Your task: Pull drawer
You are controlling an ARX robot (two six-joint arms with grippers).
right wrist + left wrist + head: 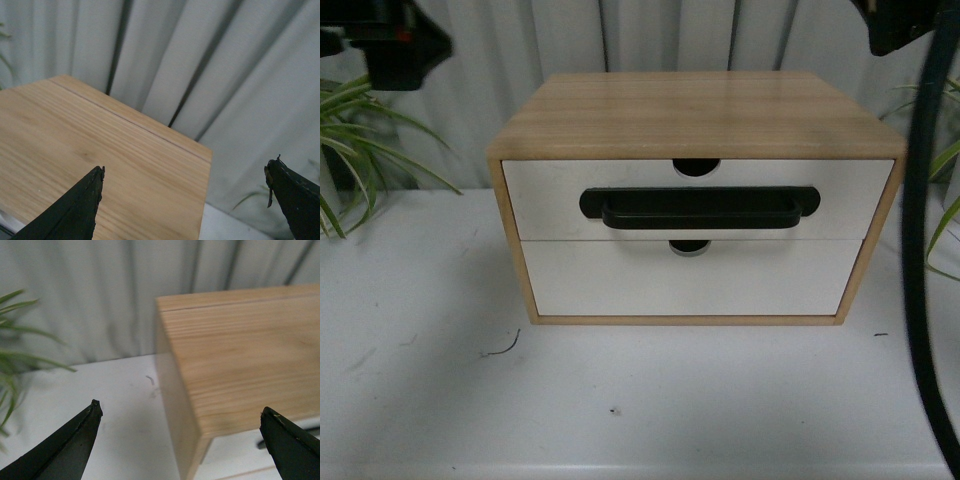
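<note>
A small wooden cabinet (695, 110) stands on the white table. Its upper drawer (540, 195) has a white front, a long black bar handle (698, 208) and a half-round notch (696, 167); it looks pushed in. Below it is a plain white drawer front (690, 280) without a handle. My left gripper (180, 415) is open, hovering above the cabinet's front left corner (200, 430); a bit of the handle (261, 443) shows there. My right gripper (185, 172) is open above the cabinet's top (100, 150) near its back right corner. Neither touches anything.
Green plant leaves (350, 150) hang at the left and others (945, 170) at the right of the cabinet. A grey curtain (650, 35) closes the back. A black cable (920, 250) runs down the right side. The white table (620, 400) extends in front.
</note>
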